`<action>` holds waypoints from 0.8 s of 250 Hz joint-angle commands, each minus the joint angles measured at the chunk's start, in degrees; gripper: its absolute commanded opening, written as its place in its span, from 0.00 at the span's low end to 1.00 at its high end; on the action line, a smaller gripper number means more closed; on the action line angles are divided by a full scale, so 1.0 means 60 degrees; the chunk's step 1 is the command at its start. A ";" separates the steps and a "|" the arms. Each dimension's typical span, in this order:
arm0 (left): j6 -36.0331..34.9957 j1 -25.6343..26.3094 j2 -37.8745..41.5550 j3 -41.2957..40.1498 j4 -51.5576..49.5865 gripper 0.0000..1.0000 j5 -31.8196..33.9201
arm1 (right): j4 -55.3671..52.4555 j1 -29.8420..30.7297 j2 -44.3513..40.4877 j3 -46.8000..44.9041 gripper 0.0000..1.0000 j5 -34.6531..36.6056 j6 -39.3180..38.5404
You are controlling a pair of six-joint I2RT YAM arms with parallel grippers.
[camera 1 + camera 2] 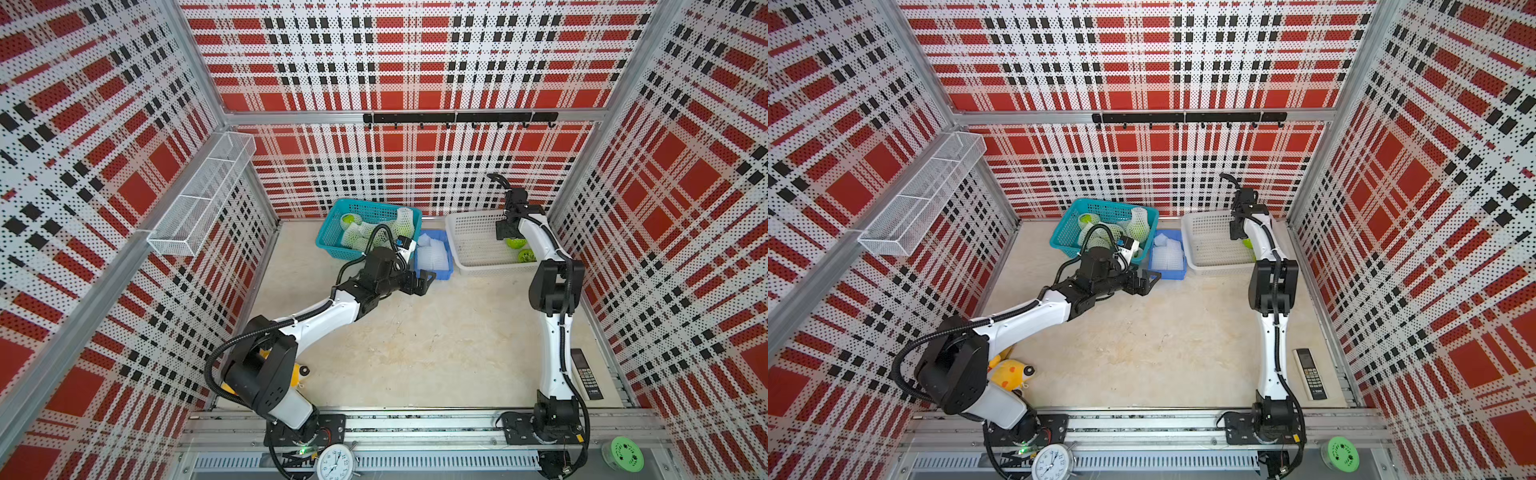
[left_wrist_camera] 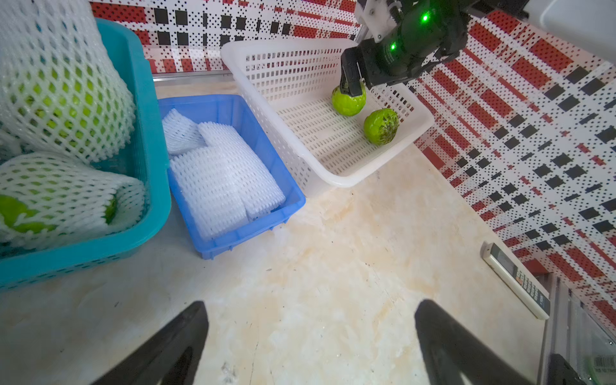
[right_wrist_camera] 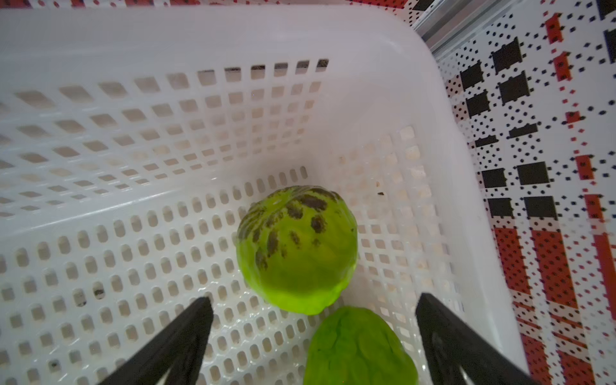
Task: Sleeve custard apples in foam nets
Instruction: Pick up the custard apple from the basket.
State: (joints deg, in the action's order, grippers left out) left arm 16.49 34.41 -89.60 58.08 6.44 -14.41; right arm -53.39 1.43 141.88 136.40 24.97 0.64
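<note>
Two bare custard apples lie in the white lattice basket [image 1: 469, 232] at the back right: a plain one [image 3: 360, 346] and a dark-speckled one [image 3: 296, 250]. My right gripper [image 3: 315, 298] is lowered into that basket, open, its fingers still above the apples. Flat white foam nets [image 2: 220, 173] are stacked in a blue bin [image 1: 444, 272]. The teal basket [image 1: 328, 237] holds sleeved apples [image 2: 63, 100]. My left gripper [image 2: 311, 306] hovers open and empty over the table, just in front of the blue bin.
A remote control [image 1: 586, 374] lies by the right wall near the right arm's base. A yellow plush toy [image 1: 1011, 374] sits beside the left arm's base. A clock [image 1: 334, 461] and a green disc [image 1: 623, 453] rest on the front rail. A wire shelf [image 1: 203, 195] juts from the left wall.
</note>
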 commanded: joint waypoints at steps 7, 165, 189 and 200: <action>0.0199 -0.0082 0.0208 -0.0216 0.0383 0.99 -0.0085 | 0.0044 0.0238 0.0127 0.0123 0.98 0.0572 -0.0931; 0.0357 -0.0352 0.0502 -0.0419 0.0431 0.99 -0.0187 | 0.0667 0.0787 0.0391 -0.0607 0.99 0.1222 -0.2715; 0.0257 -0.0339 0.0424 -0.0208 0.0211 1.00 -0.0235 | 0.0732 0.0730 0.0379 -0.0589 0.99 0.1047 -0.2664; 0.0229 -0.0322 0.0413 -0.0145 0.0162 1.00 -0.0244 | 0.0743 0.0677 0.0403 -0.0593 0.99 0.0990 -0.2609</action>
State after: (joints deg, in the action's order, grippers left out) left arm 17.91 32.42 -87.61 55.35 8.05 -15.22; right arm -50.94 6.07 143.52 133.16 31.44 -14.48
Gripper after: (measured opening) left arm 0.994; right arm 0.990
